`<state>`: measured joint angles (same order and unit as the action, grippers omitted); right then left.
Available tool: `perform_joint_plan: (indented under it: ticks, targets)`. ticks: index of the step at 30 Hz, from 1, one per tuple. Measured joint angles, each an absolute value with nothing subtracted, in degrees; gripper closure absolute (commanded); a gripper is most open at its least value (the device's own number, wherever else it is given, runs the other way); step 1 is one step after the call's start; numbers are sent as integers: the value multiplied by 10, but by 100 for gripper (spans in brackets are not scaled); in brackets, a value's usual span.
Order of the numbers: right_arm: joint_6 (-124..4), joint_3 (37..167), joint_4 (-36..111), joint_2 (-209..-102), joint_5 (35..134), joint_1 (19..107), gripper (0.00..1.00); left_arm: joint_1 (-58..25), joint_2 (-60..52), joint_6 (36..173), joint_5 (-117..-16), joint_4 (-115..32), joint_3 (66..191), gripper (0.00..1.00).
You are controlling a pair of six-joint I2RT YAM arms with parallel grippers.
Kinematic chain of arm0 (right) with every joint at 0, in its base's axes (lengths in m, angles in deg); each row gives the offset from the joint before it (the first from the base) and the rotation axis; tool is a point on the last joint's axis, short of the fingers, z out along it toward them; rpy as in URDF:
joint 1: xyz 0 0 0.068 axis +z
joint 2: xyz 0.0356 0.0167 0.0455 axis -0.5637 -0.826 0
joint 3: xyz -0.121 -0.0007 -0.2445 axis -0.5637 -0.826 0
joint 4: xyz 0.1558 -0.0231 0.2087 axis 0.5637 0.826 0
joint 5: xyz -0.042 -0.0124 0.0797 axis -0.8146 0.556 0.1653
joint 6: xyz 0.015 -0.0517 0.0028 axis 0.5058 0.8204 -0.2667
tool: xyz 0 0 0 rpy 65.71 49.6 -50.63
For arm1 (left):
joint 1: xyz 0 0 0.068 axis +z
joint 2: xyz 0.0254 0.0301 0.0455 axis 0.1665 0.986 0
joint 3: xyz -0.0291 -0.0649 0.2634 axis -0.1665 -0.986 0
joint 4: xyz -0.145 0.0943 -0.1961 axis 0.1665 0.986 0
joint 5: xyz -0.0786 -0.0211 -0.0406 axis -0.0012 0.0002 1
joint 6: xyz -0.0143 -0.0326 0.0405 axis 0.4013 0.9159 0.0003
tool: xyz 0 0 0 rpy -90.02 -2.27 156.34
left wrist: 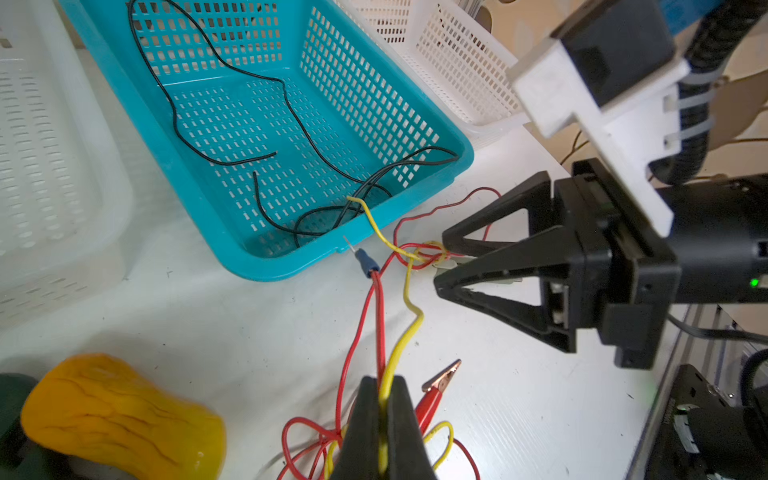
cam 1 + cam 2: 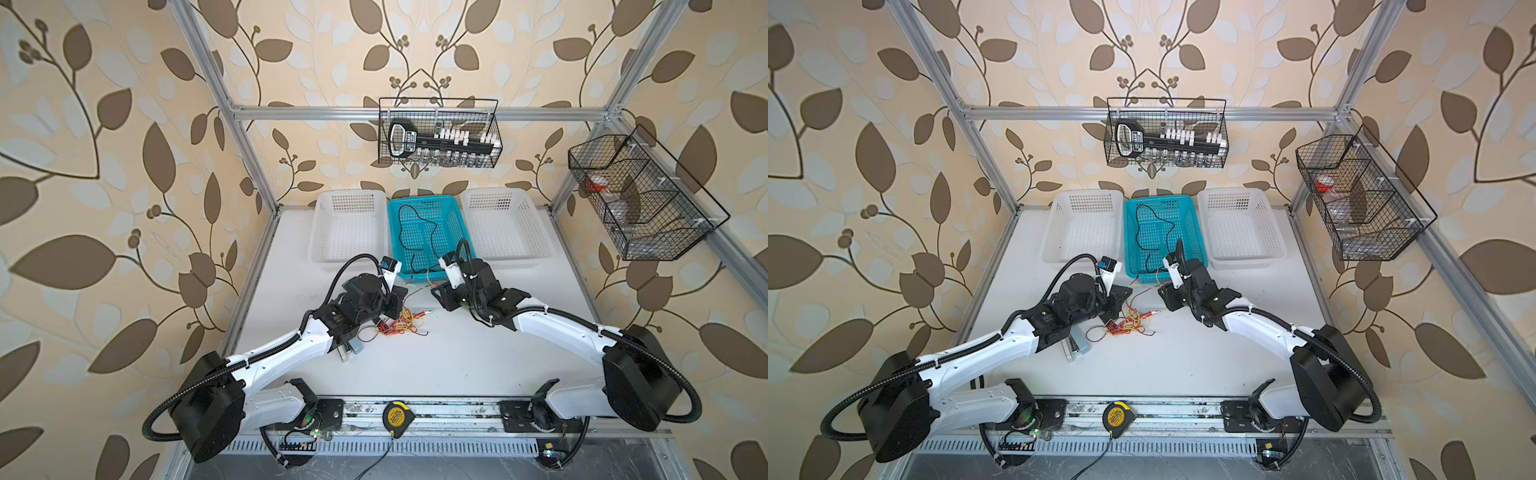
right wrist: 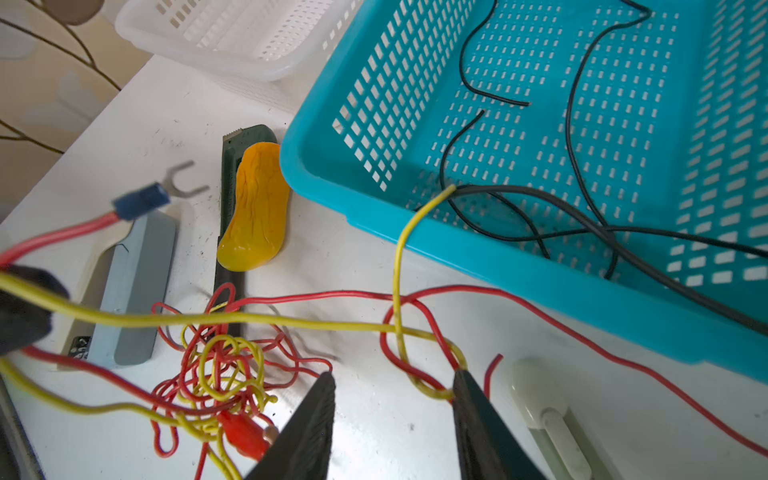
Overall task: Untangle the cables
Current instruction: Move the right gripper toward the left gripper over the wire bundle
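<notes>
Left arm: I have it reaching in from the near left corner of the bench, forearm low, wrist turned toward the middle. The left gripper (image 1: 381, 386) sits over the tangle.
Left jaws: clenched on a yellow strand that rises between the tips; a red strand runs close beside it.
Right arm: it comes from the near right corner, elbow raised. The right gripper (image 3: 394, 376) is tipped down just before the near rim of the teal perforated plastic basket (image 3: 457, 249).
Right jaws: released, standing apart. A knotted loop of yellow and red lies between the tips, touching one of them.
Cables: the thin red and yellow cables (image 2: 399, 325) are heaped mid-bench between my two grippers. One yellow end hooks over the teal basket's near rim. The thin black cable (image 2: 417, 232) lies loose inside that basket.
Basket: middle of the far edge, between two white perforated plastic baskets (image 2: 347, 232).
Hidden: in both top views the left wrist covers part of the tangle. It also covers most of the grey block (image 3: 133, 291) and the dark green tool with an orange-yellow rubbery grip (image 3: 255, 208).
Cut off: the cream plastic piece (image 3: 540, 399) beside the right jaws runs out of the right wrist view.
Writing: the round yellow tape measure (image 2: 395, 415) at the near edge carries print too small for me to read. So does the white label on the black tool in the hanging black wire basket (image 2: 383, 124).
</notes>
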<state>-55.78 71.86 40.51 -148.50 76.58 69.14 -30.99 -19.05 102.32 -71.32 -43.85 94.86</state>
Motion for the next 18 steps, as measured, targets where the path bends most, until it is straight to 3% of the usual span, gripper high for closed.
perform_joint_plan:
  ticks: [9,11,18]
  targets:
    - [-557,720,372,-1524,717,693,64,-310,-187,1016,-696,-426,973,100]
    - [-556,722,367,-1525,712,690,76,-310,-188,1015,-692,-423,973,100]
    - [-562,724,355,-1534,715,665,97,-310,-198,1015,-689,-411,973,100]
